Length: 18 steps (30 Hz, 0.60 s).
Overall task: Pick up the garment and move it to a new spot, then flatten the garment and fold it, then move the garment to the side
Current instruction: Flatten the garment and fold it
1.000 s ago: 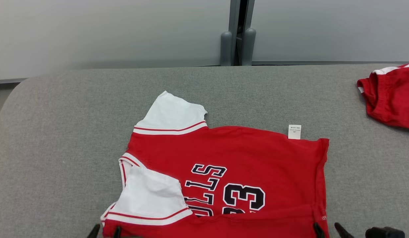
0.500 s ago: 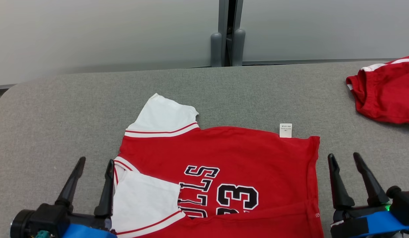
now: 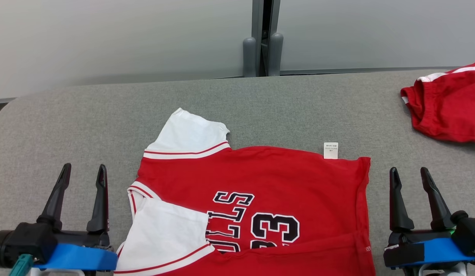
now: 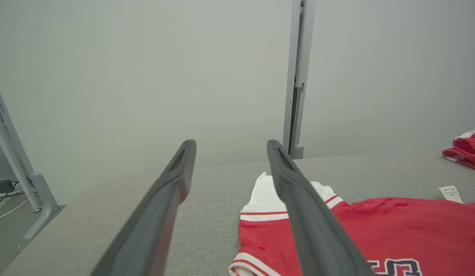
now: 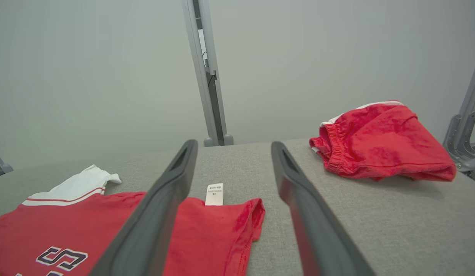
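A red garment (image 3: 268, 180) with white sleeves and dark "23" lettering lies flat on the grey table (image 3: 88, 115), its near edge folded up over the print and a white label at its far edge. It also shows in the left wrist view (image 4: 395, 226) and the right wrist view (image 5: 68, 226). My left gripper (image 3: 83, 170) hovers open just left of the near white sleeve, holding nothing. My right gripper (image 3: 409, 172) hovers open just right of the garment's hem, also empty. Both sets of fingers (image 4: 299, 199) (image 5: 299, 191) point away from me above the table.
A second red piece of clothing (image 3: 448, 103) with an elastic band lies bunched at the table's far right, seen too in the right wrist view (image 5: 379, 142). A pale wall with a grey vertical post (image 3: 262, 38) stands behind the table. The table's left corner is rounded.
Both grippers have let go of the garment's near edge, opened wide, and come up and outward to either side. The head camera shifted slightly.
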{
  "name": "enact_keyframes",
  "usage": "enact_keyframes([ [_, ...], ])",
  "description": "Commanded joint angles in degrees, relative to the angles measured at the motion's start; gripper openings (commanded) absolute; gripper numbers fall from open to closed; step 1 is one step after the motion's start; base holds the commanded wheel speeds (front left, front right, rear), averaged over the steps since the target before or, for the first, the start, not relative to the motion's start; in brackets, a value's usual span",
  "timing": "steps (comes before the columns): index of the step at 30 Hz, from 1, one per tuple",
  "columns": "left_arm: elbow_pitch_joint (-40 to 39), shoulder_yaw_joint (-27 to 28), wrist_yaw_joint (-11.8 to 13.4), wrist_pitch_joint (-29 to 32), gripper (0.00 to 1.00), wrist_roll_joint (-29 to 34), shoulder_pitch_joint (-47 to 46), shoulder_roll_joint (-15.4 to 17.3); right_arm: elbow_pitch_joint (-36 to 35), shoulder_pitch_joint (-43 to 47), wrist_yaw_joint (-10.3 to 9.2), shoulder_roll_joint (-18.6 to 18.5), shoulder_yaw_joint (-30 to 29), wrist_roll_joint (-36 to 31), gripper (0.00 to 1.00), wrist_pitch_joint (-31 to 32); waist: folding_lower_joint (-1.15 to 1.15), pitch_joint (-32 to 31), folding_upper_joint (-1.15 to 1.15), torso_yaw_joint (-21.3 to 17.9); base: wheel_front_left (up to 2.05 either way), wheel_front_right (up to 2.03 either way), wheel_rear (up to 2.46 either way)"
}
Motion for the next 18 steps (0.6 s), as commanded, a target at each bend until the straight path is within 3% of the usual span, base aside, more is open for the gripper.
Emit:
enact_keyframes([
  [1, 0.4, 0.4, -0.4, -0.2, 1.00, 0.3, -0.9, 0.1, 0.1, -1.0, -0.02, 0.2, -0.3, -0.3, 1.00, 0.0, 0.00, 0.3, 0.00, 0.0, 0.00, 0.00, 0.00],
  [7, 5.8, -0.1, -5.1, 0.4, 1.00, 1.1, -10.3, 2.2, 0.1, -4.2, -0.02, 0.2, -1.2, -1.6, 1.00, 4.2, 0.00, 2.6, 0.00, -0.7, 0.00, 0.00, 0.00],
  [12, 11.8, -1.5, -10.4, 5.6, 1.00, -0.7, -23.6, 3.9, -0.7, -9.6, -0.02, -0.3, -0.4, -1.6, 1.00, 9.3, 0.00, 6.0, 0.00, -2.9, 0.00, 0.00, 0.00],
  [18, 20.4, -8.1, -13.8, 12.2, 1.00, 0.0, -39.1, 6.3, -1.1, -14.6, -0.02, -0.3, 1.0, -1.5, 1.00, 11.1, 0.00, 10.8, 0.00, -5.8, 0.00, 0.00, 0.00],
])
